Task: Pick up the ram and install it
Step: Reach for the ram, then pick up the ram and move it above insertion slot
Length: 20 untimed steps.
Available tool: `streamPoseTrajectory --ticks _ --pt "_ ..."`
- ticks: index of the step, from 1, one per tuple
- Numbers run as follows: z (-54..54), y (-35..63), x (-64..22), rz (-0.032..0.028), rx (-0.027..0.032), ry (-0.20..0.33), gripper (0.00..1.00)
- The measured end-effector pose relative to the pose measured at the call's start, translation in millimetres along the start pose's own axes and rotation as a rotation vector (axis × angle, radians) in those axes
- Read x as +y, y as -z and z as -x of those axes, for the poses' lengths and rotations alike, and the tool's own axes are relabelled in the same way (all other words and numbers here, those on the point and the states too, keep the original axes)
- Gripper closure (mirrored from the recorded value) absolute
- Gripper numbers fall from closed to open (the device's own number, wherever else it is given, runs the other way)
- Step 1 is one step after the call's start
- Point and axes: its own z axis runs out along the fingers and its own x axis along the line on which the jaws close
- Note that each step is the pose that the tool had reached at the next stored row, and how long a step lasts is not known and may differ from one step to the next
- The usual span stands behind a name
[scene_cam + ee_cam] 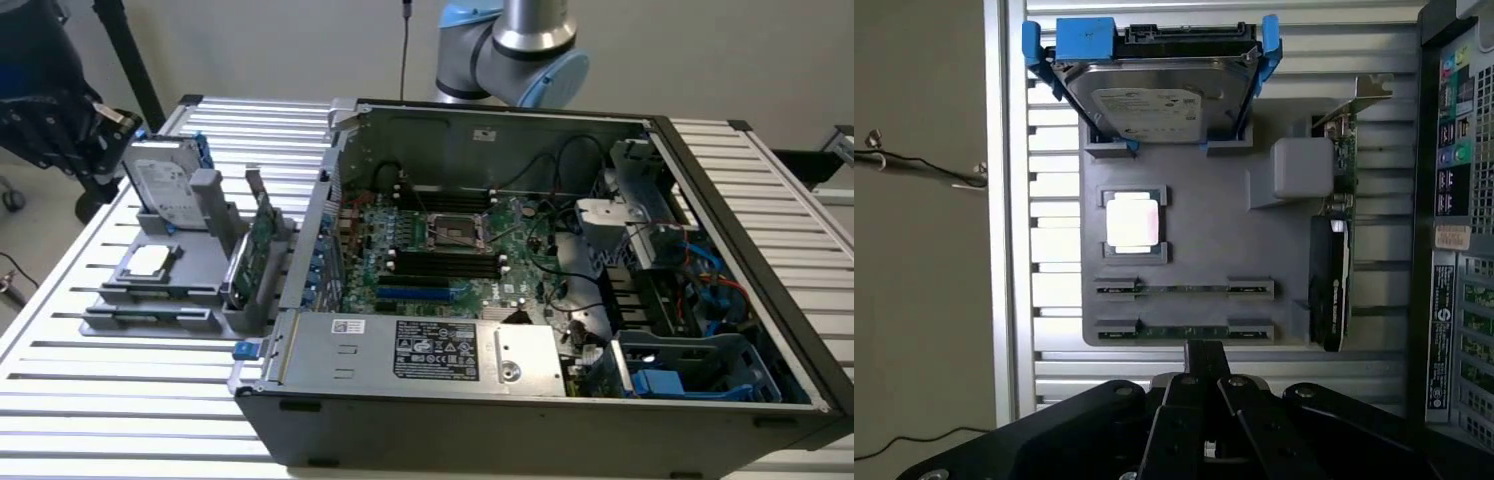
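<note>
The ram (1184,331) lies edge-up as a thin green strip between two clips of the grey parts holder (1204,240); a second thin strip (1184,289) sits in the row beside it. In the exterior view the ram (144,313) is at the holder's near end, on the exterior view's left. My gripper (1205,358) hovers above that end of the holder, shut and holding nothing. The dark wrist (51,105) hangs at the exterior view's upper left. Black memory slots (441,265) run across the motherboard (447,250) in the open computer case (534,300).
The holder also carries a silver hard drive with blue rails (1154,95), a processor chip (1132,222) and an upright green expansion card (1332,250). All rest on a slatted metal table (134,420). The case's power supply (427,350) and drive cages (667,300) crowd the motherboard.
</note>
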Motion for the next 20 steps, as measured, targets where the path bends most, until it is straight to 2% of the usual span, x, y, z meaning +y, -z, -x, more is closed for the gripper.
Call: streamPoseTrajectory --ticks 20 --pt "-1.8 -0.4 -1.5 0.0 0.0 0.002 0.89"
